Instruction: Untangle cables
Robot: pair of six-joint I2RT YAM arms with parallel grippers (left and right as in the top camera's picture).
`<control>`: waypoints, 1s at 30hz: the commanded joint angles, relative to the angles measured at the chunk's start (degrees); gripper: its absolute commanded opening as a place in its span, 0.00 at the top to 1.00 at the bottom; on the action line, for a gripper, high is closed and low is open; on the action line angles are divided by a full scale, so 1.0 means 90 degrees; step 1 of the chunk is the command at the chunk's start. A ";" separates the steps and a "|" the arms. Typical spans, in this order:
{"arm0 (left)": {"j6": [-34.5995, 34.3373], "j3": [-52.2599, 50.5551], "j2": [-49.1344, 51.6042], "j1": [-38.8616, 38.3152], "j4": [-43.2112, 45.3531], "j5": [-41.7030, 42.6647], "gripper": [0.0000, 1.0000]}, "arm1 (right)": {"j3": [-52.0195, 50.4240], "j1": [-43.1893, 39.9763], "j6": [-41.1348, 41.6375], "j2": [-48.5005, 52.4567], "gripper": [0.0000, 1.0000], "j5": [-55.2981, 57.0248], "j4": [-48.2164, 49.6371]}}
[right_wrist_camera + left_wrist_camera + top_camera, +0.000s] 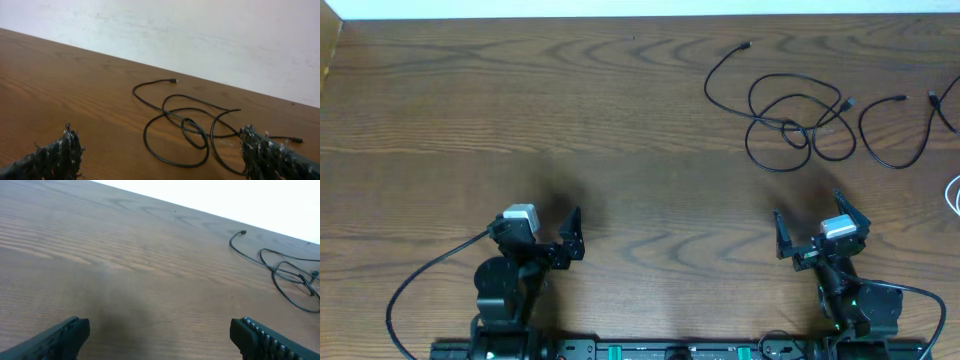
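A tangle of thin black cables [790, 122] lies on the wooden table at the far right, looping over itself, with one plug end [747, 45] pointing to the far edge. Another black cable [895, 125] curves beside it. A white cable [954, 195] shows at the right edge. The tangle also shows in the right wrist view [187, 127] and in the left wrist view [287, 272]. My left gripper [575, 235] is open and empty at the near left. My right gripper [810, 225] is open and empty, short of the tangle on its near side.
The wooden table [570, 110] spans the whole view. A raised wooden edge [330, 55] runs along the far left. The arm bases and their thick black wires [410, 290] sit at the near edge.
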 commanded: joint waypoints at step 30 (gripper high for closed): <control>0.2018 -0.0782 -0.1324 0.0374 0.0612 -0.0250 0.03 | -0.0007 -0.0044 0.0066 -0.0044 0.01 0.0044 -0.0041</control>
